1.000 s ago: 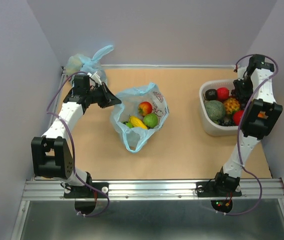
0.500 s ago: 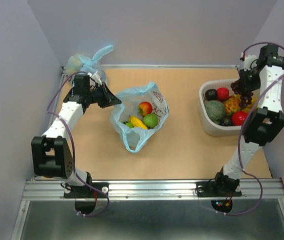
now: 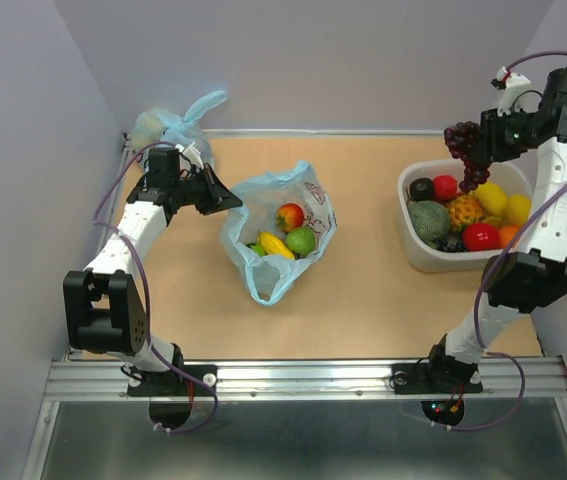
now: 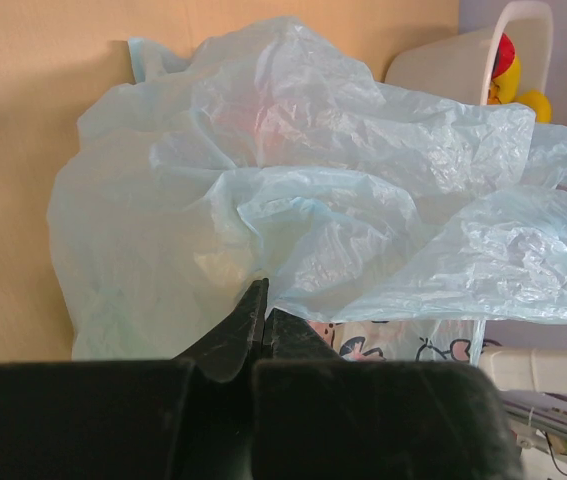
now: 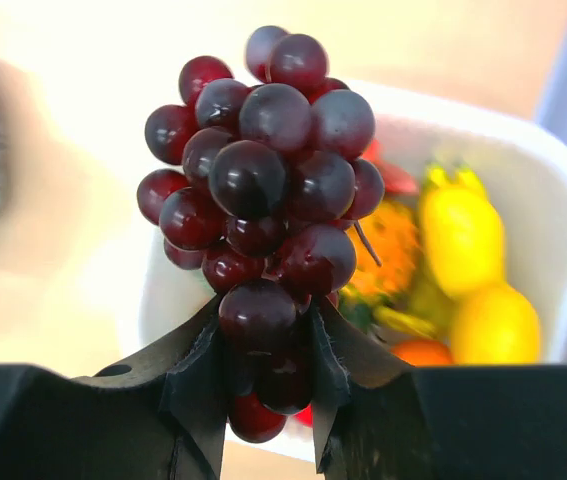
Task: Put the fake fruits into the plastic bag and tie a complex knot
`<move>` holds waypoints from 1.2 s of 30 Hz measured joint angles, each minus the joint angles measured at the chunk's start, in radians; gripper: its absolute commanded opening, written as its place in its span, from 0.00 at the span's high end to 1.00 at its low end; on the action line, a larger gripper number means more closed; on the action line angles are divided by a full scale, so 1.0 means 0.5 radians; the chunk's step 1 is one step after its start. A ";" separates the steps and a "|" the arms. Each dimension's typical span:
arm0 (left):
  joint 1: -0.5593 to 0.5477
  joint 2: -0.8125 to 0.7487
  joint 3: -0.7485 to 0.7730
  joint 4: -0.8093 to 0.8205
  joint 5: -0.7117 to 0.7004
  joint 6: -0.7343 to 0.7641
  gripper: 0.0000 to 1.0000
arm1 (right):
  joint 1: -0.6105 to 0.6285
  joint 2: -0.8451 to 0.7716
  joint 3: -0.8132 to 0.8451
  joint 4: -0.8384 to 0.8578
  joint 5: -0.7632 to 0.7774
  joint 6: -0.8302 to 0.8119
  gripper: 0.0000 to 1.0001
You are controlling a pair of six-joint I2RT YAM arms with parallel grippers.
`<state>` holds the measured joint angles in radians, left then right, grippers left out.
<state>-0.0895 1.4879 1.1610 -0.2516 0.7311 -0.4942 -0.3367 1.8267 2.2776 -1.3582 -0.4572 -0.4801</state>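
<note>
The right pincer (image 5: 263,350) is clamped on the dark grapes (image 5: 263,190), which hang in the air over the white tub (image 3: 410,255). The left pincer (image 4: 263,312) is pressed together on the rim of the plastic bag (image 4: 293,200). The bag lies mid-table (image 3: 363,300), well apart from the grapes.

There are 2 light-blue bags: 1 open plastic bag (image 3: 263,275) and 1 smaller bag (image 3: 168,125). The open one shows 4 fruits: 1 apple (image 3: 289,216), 1 banana (image 3: 274,244), 2 green fruits (image 3: 301,240). 1 bunch of grapes (image 3: 466,150). 1 white tub (image 3: 410,255) holds at least 8 more fruits.
</note>
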 measured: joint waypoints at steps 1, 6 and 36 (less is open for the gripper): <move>0.000 0.000 0.000 0.000 0.001 0.001 1.00 | 0.013 -0.036 -0.002 0.000 -0.059 0.008 0.99; 0.000 0.000 0.000 -0.001 0.004 0.001 1.00 | 0.375 -0.292 -0.091 0.006 -0.279 0.061 0.99; 0.000 0.000 -0.002 -0.015 0.033 0.012 1.00 | 2.152 -0.246 -0.916 1.170 -0.046 -0.247 1.00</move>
<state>-0.0895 1.4879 1.1603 -0.2592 0.7475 -0.4881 0.7391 1.7039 1.8198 -0.7734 -0.4801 -0.6037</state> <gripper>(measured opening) 0.023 0.356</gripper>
